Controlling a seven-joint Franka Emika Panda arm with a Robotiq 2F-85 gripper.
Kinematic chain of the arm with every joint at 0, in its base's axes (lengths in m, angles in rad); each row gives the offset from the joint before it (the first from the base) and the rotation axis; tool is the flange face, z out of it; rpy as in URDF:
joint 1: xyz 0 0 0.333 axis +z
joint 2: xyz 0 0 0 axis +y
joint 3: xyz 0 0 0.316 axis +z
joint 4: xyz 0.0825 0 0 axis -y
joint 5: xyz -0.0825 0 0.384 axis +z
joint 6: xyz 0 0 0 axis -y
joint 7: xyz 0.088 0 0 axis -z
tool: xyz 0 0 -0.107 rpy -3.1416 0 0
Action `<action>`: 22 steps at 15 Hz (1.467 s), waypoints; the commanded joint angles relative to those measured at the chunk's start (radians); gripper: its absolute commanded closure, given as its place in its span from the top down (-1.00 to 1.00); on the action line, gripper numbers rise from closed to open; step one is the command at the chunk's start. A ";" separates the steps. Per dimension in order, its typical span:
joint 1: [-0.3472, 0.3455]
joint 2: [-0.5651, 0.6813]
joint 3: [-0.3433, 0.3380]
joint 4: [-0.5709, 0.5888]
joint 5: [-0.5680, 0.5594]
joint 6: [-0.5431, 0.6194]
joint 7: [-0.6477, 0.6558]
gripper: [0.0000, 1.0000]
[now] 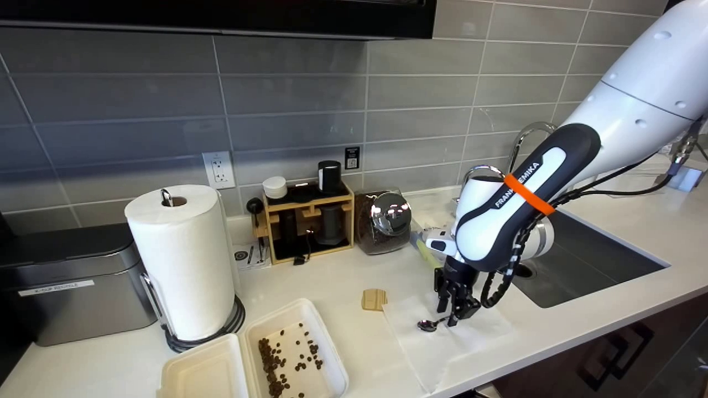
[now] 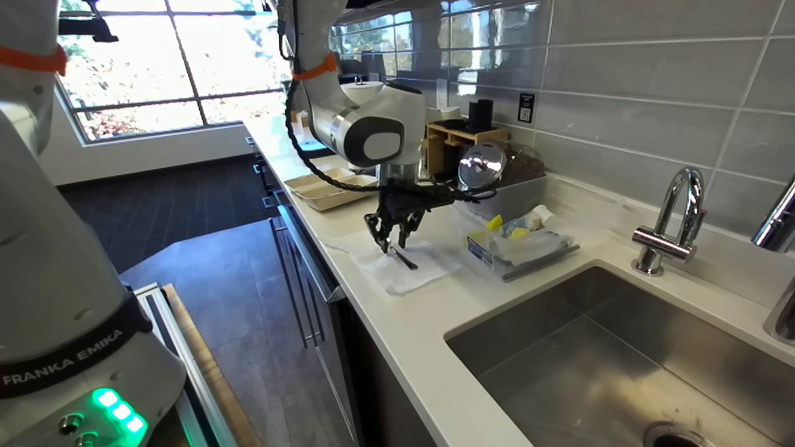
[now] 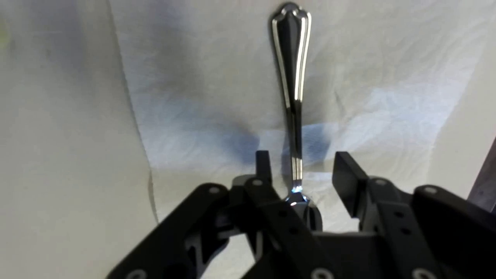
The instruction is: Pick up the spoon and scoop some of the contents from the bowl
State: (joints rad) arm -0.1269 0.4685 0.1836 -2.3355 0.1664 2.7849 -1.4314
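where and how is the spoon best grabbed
I'd take the spoon by the slim stretch of its handle, straight from above, the end effector closing across its narrow width. It lies on the white paper sheet, leaving the handle's top and both long sides exposed. That should keep the oval scooping end free. In the wrist view the open jaws frame the handle near that end.

The spoon (image 3: 294,112) lies on paper (image 3: 232,77), beans (image 1: 270,362) in the dish (image 1: 330,345).
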 commanded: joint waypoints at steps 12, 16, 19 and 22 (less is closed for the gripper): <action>0.006 0.025 -0.007 0.001 -0.127 0.036 0.086 -1.00; 0.001 -0.024 0.015 -0.015 -0.117 0.004 0.107 -0.96; 0.012 -0.089 0.032 -0.033 -0.100 -0.040 0.166 -0.96; 0.052 -0.154 0.042 -0.034 -0.097 -0.116 0.260 -0.96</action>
State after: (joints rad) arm -0.1131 0.4036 0.2195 -2.3378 0.0691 2.7488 -1.2656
